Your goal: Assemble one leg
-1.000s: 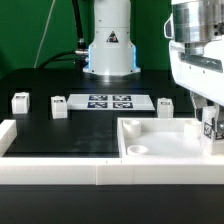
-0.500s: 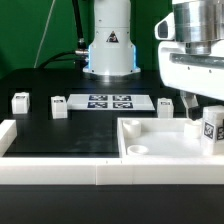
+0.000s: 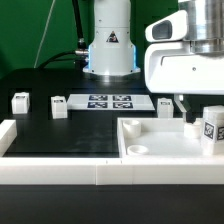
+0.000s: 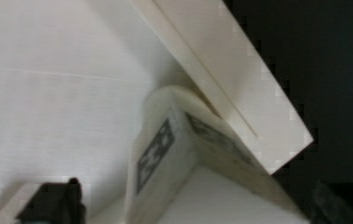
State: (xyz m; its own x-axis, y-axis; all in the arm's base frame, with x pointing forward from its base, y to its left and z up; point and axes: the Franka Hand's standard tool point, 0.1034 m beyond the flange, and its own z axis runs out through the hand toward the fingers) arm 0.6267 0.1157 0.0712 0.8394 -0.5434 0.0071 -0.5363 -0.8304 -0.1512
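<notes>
Leg in hand: none that you can confirm; one leg (image 3: 211, 127) stands at the exterior view's right edge, at the tray's right corner, tilted a little, tag facing the camera
Same leg, wrist view: the leg (image 4: 187, 150) lies close under the camera, against the tray wall (image 4: 226, 75), its tag seen at a steep slant
Fingers: the fingers (image 4: 194, 204) show only as two dark tips well apart at the picture's border, the leg's top end between them; you'd read them as spread and empty, astride the leg
Arm: the arm's white body (image 3: 190, 65) sits high over the tray's right side, clear of the leg
Tray: the tray (image 3: 150, 152) rests on the table (image 3: 60, 135), corner hole showing at its near left
Spare legs: three more on the table, two at the exterior view's left (image 3: 20, 101) (image 3: 58, 106) and one beside the marker board (image 3: 165, 105)
Marker board: marker board (image 3: 107, 101) flat, behind the tray
Progress: judged, the leg is brought to the tray corner; whether it is seated or screwed home you cannot tell
Left: confirm seating, tighten if loose
</notes>
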